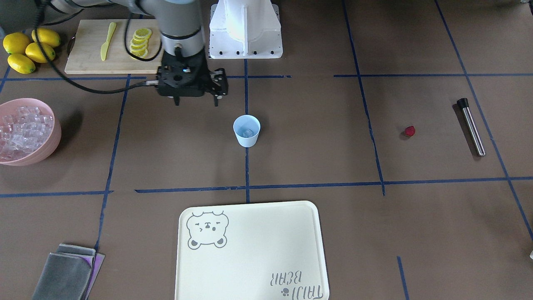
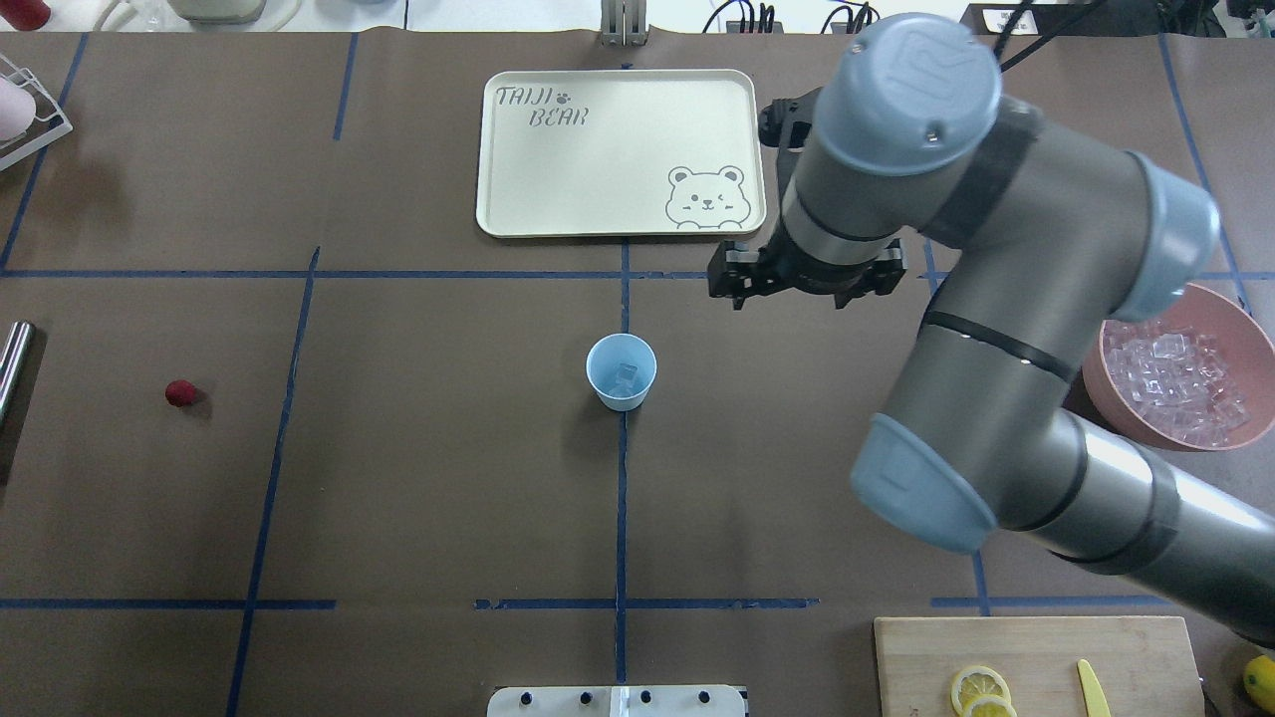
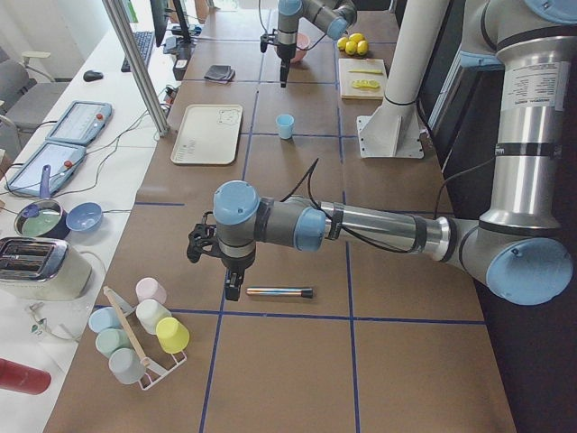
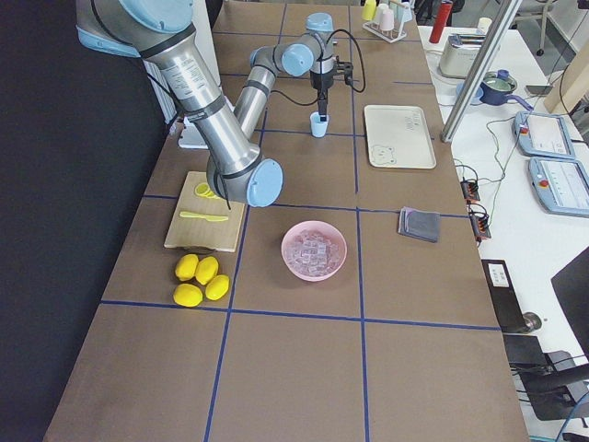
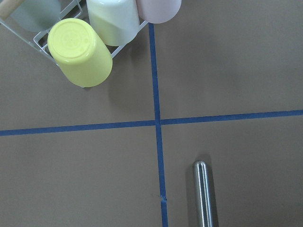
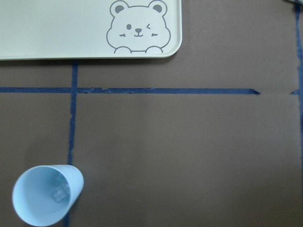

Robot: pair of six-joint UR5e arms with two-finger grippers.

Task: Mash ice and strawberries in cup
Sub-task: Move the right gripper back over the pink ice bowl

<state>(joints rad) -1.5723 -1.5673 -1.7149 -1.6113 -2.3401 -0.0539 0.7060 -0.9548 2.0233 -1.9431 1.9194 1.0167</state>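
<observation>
The pale blue cup (image 1: 246,130) stands upright mid-table with one clear ice cube (image 1: 248,133) in it, also visible in the overhead view (image 2: 626,375). More ice fills the pink bowl (image 1: 56,125). A small dark-red strawberry (image 1: 409,131) lies alone on the table, far from the cup. My right gripper (image 1: 196,101) hovers open and empty, off to one side of the cup. The right wrist view shows the cup (image 6: 47,194) at lower left. My left gripper (image 3: 233,287) shows only in the exterior left view, by the metal muddler (image 3: 279,292). It is open and empty.
A cream bear tray (image 1: 250,250) lies beyond the cup. A cutting board (image 1: 87,58) with lemon slices and a yellow knife, whole lemons (image 1: 29,50) and grey cloths (image 1: 66,275) sit on the right arm's side. A rack of cups (image 5: 80,52) stands past the muddler (image 5: 203,196).
</observation>
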